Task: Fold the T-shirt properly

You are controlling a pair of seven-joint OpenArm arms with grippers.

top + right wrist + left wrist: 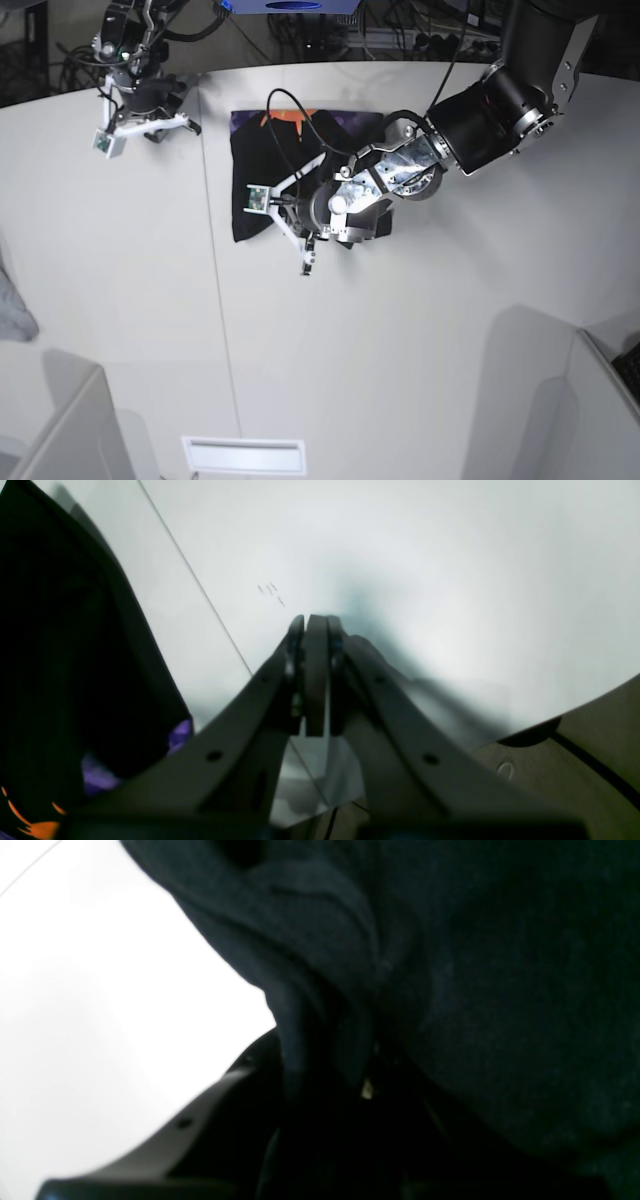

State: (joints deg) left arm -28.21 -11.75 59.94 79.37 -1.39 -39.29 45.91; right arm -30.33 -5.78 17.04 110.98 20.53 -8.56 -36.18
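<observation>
1. The large black fabric T-shirt (300, 170) lies as a compact folded block on the white table (400, 340), toward the far middle, with a strip of its orange and purple print showing along its far edge. The left gripper (300, 215) is above the table at the shirt's near edge. In the left wrist view black cloth (450, 990) fills most of the frame and bunches right at the fingers, which look nearly closed on a fold of it. If that pinch takes only the top layer, lifting could peel the fold open rather than carry it over.

2. The bunching seen in the left wrist view suggests the cloth is gathered, not flat. Dragging it from here could crease the stack or skew the near edge.

3. If the pinch takes several layers at once, a pull toward the far side could slide the whole block across the smooth table, since nothing pins it down.

4. The right gripper (316, 625) hangs over bare table at the far left, its fingers pressed together on nothing, with the shirt's edge (75, 655) only beside it in its wrist view. It gives no support, so the shirt is free to shift.

5. A dark cable (300, 110) loops over the shirt near the left arm; a wide swing might snag it or brush the fold.
</observation>
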